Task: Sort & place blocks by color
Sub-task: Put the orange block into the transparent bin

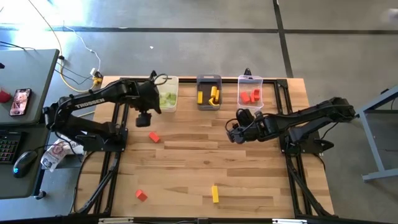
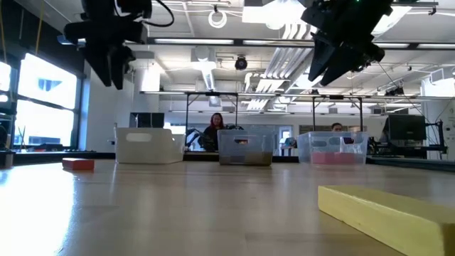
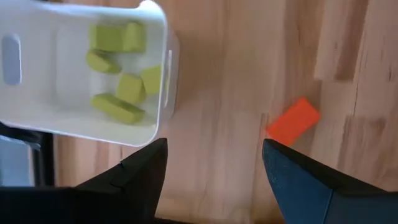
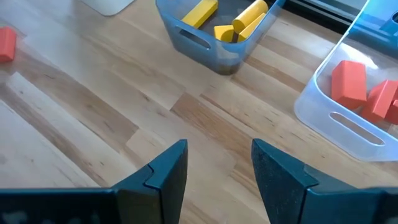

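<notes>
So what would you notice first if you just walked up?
Three plastic bins along the table's far edge: white bin with green blocks, dark grey bin with yellow blocks, clear bin with red ones. Loose red block lies below the left gripper.

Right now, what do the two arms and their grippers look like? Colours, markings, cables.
Both arms are black, built of jointed tubular links. The left arm carries white TROSSEN lettering along its link; no marking shows on the right arm. A thin dark cable loops above the left gripper. The right gripper matches it: two dark, wedge-shaped fingers with flat inner faces.
</notes>
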`<state>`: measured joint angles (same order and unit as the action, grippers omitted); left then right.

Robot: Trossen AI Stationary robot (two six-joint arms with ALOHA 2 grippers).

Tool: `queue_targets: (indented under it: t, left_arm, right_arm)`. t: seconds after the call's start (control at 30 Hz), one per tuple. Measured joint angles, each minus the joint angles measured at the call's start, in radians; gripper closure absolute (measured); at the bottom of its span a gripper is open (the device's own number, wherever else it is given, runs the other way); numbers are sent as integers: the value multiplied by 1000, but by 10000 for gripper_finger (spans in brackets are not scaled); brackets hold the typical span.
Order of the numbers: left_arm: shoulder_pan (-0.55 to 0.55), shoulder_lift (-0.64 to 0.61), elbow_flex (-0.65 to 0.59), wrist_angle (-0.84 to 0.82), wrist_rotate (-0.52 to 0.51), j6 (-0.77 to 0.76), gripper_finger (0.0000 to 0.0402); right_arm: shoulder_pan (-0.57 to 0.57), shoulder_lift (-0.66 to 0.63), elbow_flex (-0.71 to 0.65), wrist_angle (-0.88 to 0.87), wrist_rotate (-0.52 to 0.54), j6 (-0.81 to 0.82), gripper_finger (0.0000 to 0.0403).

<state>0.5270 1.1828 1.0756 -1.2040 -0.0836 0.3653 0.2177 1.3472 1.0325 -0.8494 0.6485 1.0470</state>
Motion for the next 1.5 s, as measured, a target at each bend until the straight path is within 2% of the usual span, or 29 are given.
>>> queue_targets:
  t: [0.23, 0.53, 0.77, 1.03, 1.5]
  left_arm:
    - [-94, 33, 0, -11, -14, 142, 151]
    - [-288, 144, 0, -11, -20, 170, 151]
    - [-414, 216, 0, -8, -79, 158, 151]
    - [-446, 284, -15, -2, -78, 135, 151]
    - [-457, 327, -186, 112, -82, 124, 151]
  right_arm:
    - [19, 0, 0, 0, 35, 10, 237]
    - [19, 0, 0, 0, 33, 27, 237]
    - [19, 0, 0, 0, 33, 28, 237]
    - [19, 0, 0, 1, 33, 29, 237]
    - [19, 0, 0, 1, 32, 29, 237]
